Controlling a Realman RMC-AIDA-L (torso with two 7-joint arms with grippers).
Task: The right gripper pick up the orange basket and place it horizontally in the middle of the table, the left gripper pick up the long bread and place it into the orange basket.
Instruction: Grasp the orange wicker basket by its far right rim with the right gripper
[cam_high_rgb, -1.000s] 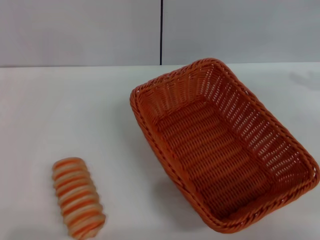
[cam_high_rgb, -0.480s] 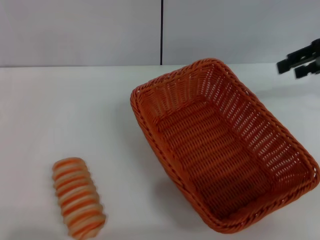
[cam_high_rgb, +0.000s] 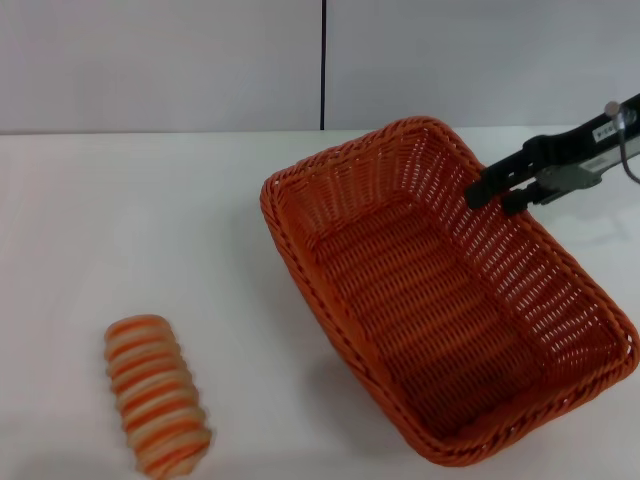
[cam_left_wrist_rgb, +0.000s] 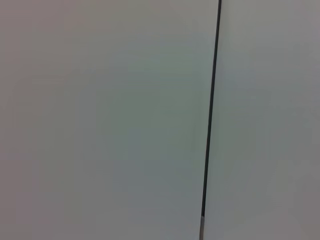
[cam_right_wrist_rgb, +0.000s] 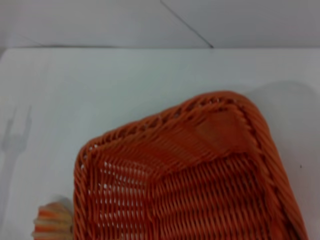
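The orange basket lies at an angle on the right half of the white table, empty inside. My right gripper reaches in from the right edge of the head view and hovers above the basket's far right rim, open, with nothing between its black fingers. The long bread, striped orange and cream, rests near the table's front left, well apart from the basket. In the right wrist view the orange basket fills the lower part and an end of the long bread peeks past its corner. The left gripper is out of view.
A grey wall with a thin black vertical seam stands behind the table. The left wrist view shows only that wall and its seam. Bare tabletop stretches between bread and basket.
My right gripper has come in from the right edge and moved left and down over the basket's far right rim. Basket and bread have not moved.
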